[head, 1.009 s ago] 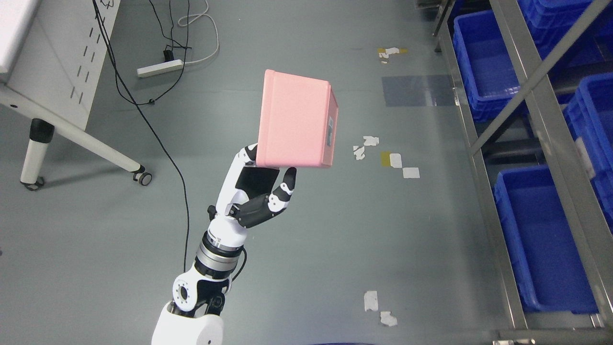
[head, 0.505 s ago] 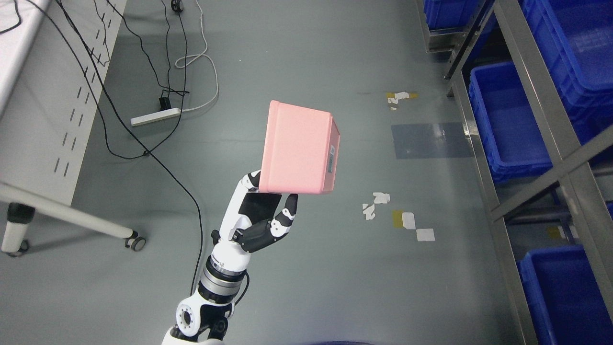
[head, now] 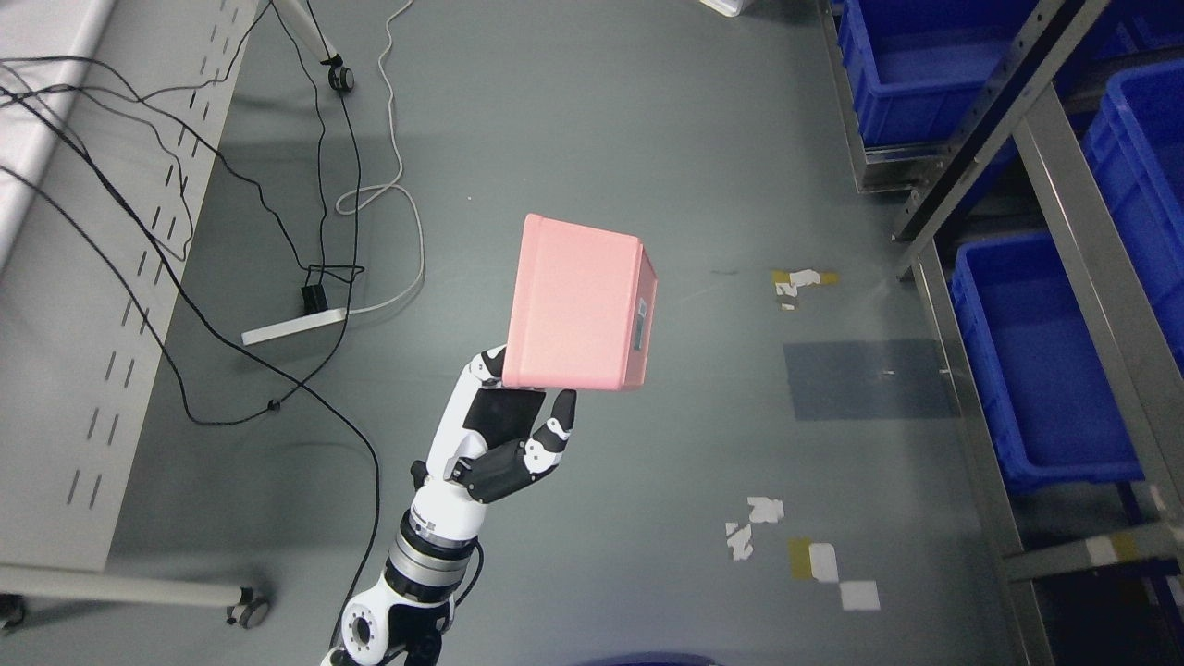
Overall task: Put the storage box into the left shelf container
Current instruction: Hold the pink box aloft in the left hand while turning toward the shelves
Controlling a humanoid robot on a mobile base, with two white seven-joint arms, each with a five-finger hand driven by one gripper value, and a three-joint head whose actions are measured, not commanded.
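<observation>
A pink storage box (head: pixel 578 305) is held up above the grey floor near the middle of the head view, tilted, with a small label on its right side. My left hand (head: pixel 504 430) rises from the bottom edge left of centre and grips the box's lower edge with curled fingers. Blue shelf containers (head: pixel 1027 356) sit in a metal rack (head: pixel 980 92) along the right side, well to the right of the box. The right arm does not show.
A white table with perforated panel (head: pixel 111 305) and castor legs stands at left. Black and white cables and a power strip (head: pixel 294 326) lie on the floor left of the box. Tape scraps (head: pixel 805 555) mark the floor at lower right.
The whole picture has shifted: floor marks, table and rack slid downward, so the camera moved. The box stays in my left hand in about the same place in view.
</observation>
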